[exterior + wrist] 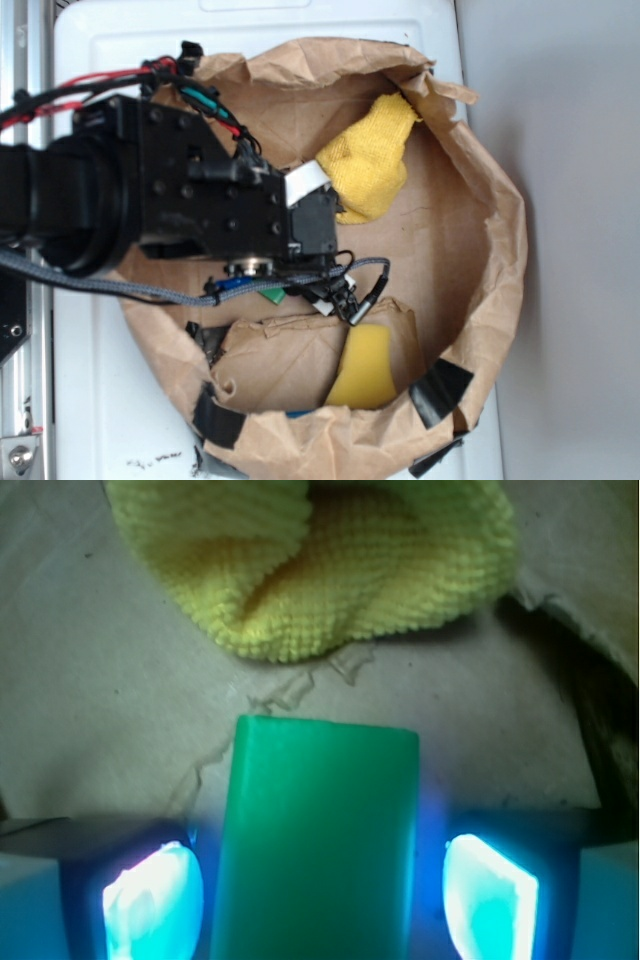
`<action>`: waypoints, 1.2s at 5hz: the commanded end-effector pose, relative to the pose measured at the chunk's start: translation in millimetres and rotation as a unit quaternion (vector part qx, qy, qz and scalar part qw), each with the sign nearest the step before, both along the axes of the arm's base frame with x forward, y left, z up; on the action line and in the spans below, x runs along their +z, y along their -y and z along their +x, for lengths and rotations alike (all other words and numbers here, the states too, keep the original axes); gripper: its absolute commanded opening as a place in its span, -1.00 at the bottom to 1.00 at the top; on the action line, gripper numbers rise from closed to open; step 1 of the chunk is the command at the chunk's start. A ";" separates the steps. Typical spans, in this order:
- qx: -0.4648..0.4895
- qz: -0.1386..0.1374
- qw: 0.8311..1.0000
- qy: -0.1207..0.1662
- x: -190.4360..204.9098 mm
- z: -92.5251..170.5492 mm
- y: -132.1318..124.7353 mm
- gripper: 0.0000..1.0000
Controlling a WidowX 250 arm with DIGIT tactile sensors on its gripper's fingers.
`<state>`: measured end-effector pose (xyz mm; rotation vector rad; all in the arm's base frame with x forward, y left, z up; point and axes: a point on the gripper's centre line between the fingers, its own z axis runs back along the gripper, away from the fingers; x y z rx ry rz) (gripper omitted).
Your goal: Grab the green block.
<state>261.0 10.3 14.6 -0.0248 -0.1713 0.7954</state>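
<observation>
Wrist view puts the green block (315, 840) dead centre between the two glowing fingertips (152, 902), its long axis running from 6 o'clock to 12 o'clock, in line with the gripper's (320, 905) reach and across the line along which the jaws close. The jaws stand apart, one pad at each long side of the block, with a thin gap showing on both sides; I judge them not yet pressing, though the glare on the pads makes contact hard to rule out. The block lies flat on the brown paper floor, and the yellow cloth (320, 565) lies bunched at 12 o'clock beyond its far end, close but apart from it.

In the exterior view the arm hides nearly all of the block; only a green sliver (273, 294) shows under the wrist. Everything sits inside a crumpled brown paper bag (490, 230) with rolled-down walls: the cloth toward 1 o'clock from the gripper, a yellow sponge (365, 368) toward 5 o'clock, leaning on a folded paper flap.

The coming move seems to need only a straight squeeze across the block's short width.
</observation>
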 end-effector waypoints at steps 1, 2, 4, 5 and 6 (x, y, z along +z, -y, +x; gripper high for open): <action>0.020 -0.009 1.000 -0.018 13.2 1.5 0.7 -0.49; 0.018 -0.019 1.000 -0.015 19.5 4.6 -2.2 -1.00; -0.032 -0.046 0.998 0.020 109.2 -5.2 -6.1 -1.00; -0.035 -0.020 0.996 0.080 159.0 -15.8 -2.4 -1.00; -0.042 0.015 0.994 0.104 182.3 -20.3 -2.6 -1.00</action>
